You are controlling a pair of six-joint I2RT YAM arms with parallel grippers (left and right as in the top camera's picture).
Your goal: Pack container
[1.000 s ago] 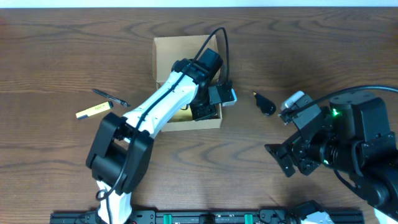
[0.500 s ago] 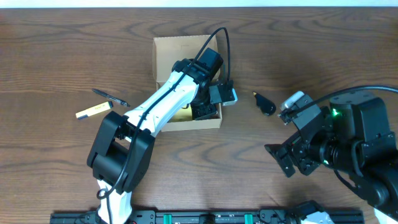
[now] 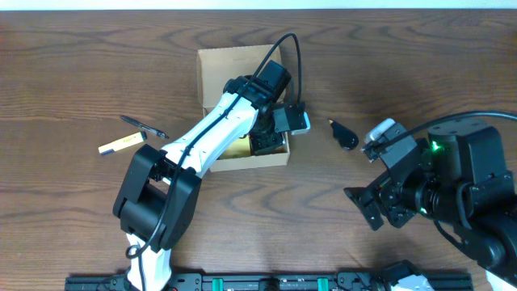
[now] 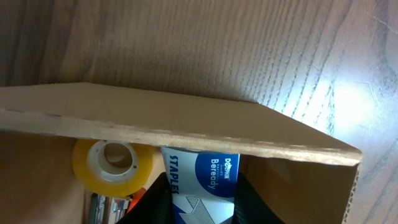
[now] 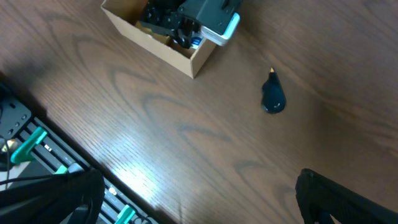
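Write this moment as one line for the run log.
left pincer: in cardboard box, around staples pack, grip unclear | right pincer: open, empty | on table: pen, highlighter

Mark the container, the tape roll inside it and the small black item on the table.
container [image 3: 242,161]: overhead view, front wall.
tape roll [image 4: 147,172]: left wrist view, yellow outer band.
black item [image 5: 272,99]: right wrist view, rounded body.

The left arm [image 3: 212,129] reaches forward, wrist angled down — the right arm [image 3: 460,174] sits back, jaws spread.
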